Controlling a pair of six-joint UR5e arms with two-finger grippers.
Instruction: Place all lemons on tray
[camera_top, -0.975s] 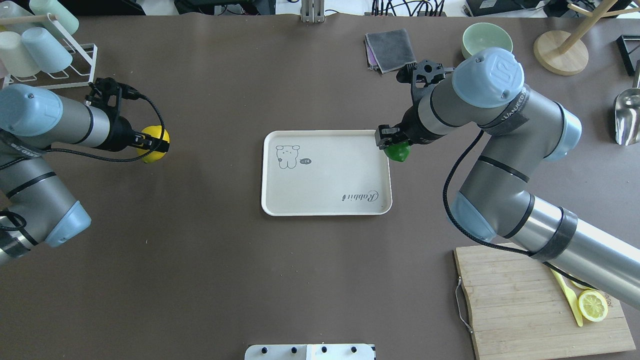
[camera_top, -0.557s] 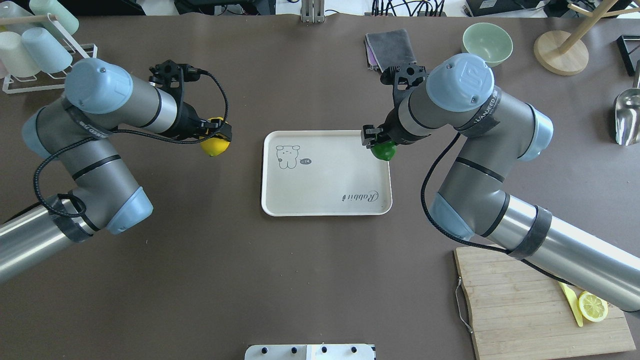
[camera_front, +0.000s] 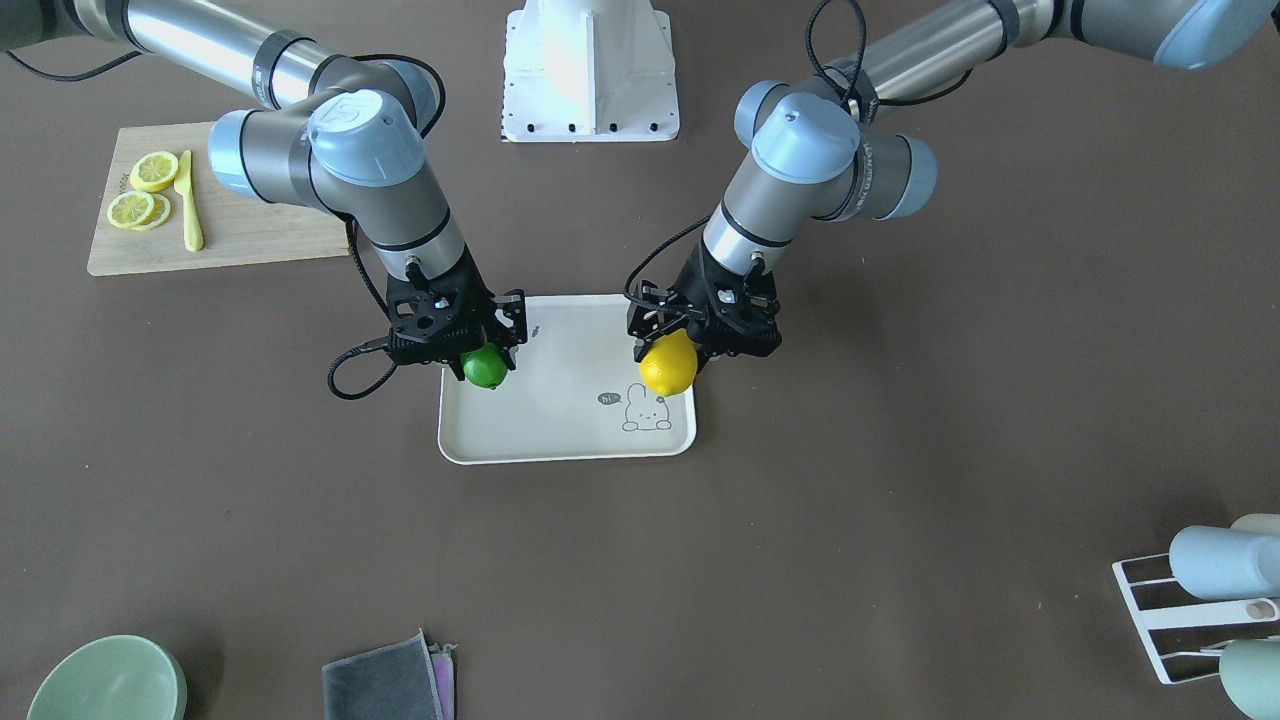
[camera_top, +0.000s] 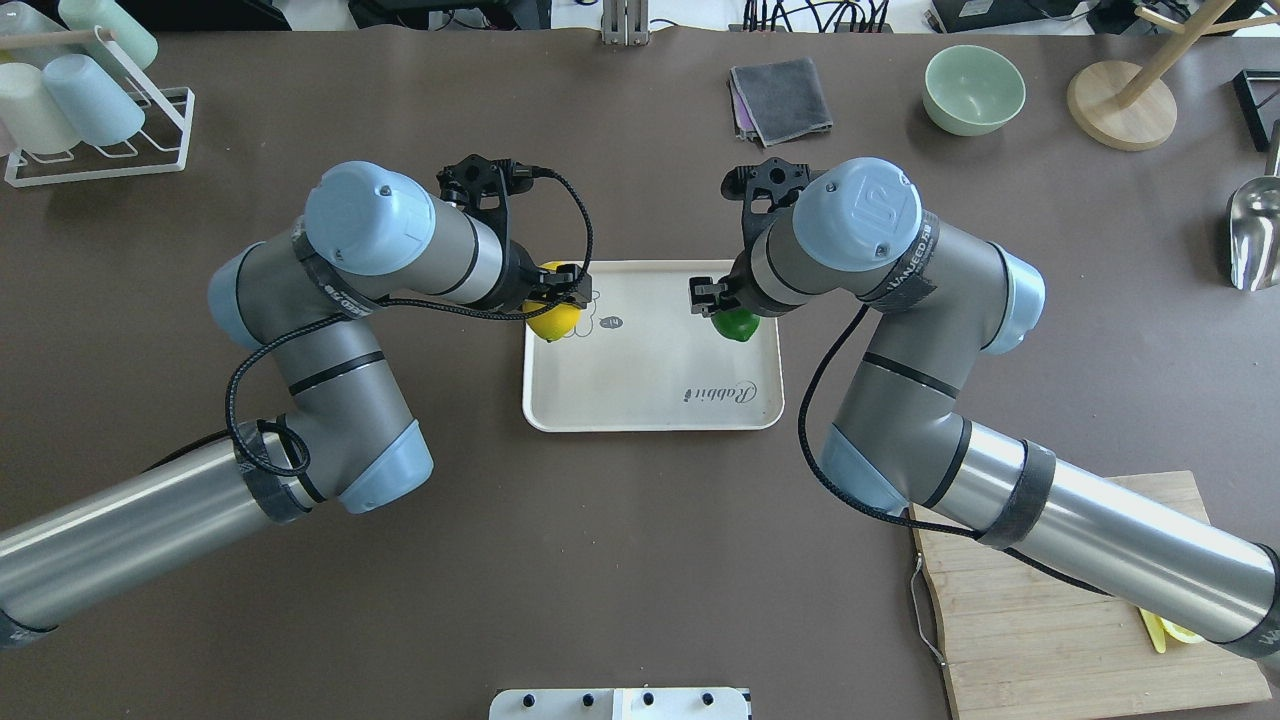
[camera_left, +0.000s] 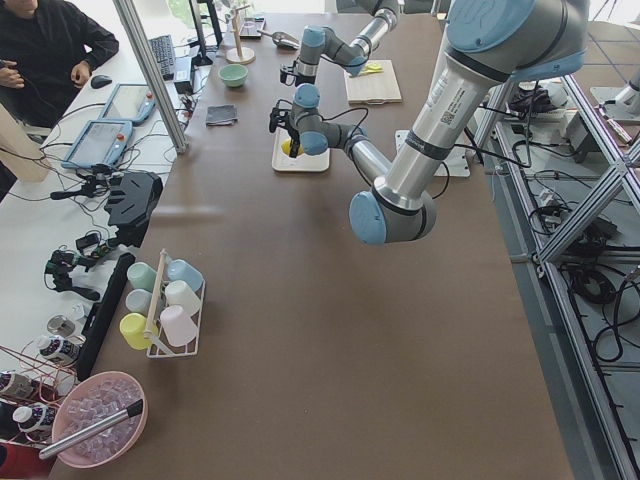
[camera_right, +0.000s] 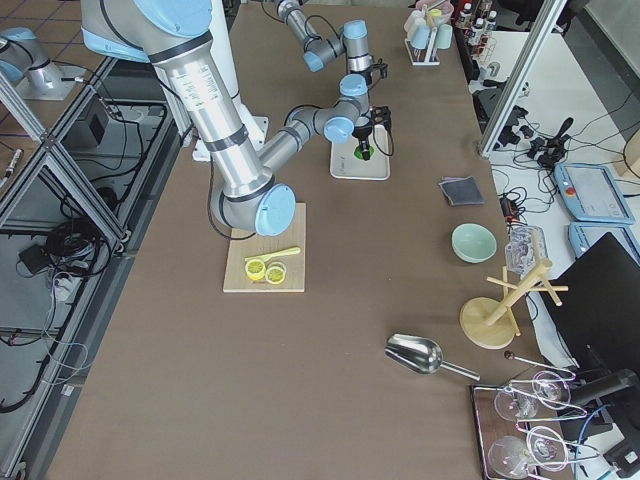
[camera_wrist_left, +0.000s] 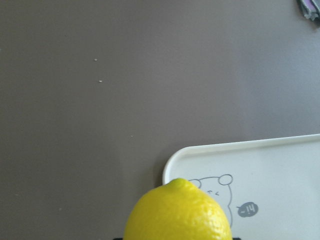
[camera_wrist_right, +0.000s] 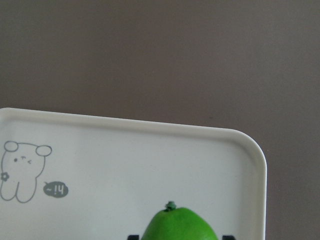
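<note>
Both lemons are up over the tray (camera_top: 650, 400). Your left fingers (camera_top: 568, 296) are clamped on the yellow lemon (camera_top: 553, 320), your right fingers (camera_top: 703, 291) on the green lemon (camera_top: 736, 325). Neither is set down yet.

Setting: robotics laboratory. Evidence: aluminium-profile framing (camera_left: 155, 80) beside a brown tabletop (camera_top: 640, 560); teach pendants (camera_left: 100, 143) on a side bench (camera_left: 40, 230); seated operator (camera_left: 45, 45). Staged kitchen props: cup rack (camera_top: 90, 100), bowl (camera_top: 974, 88).
</note>
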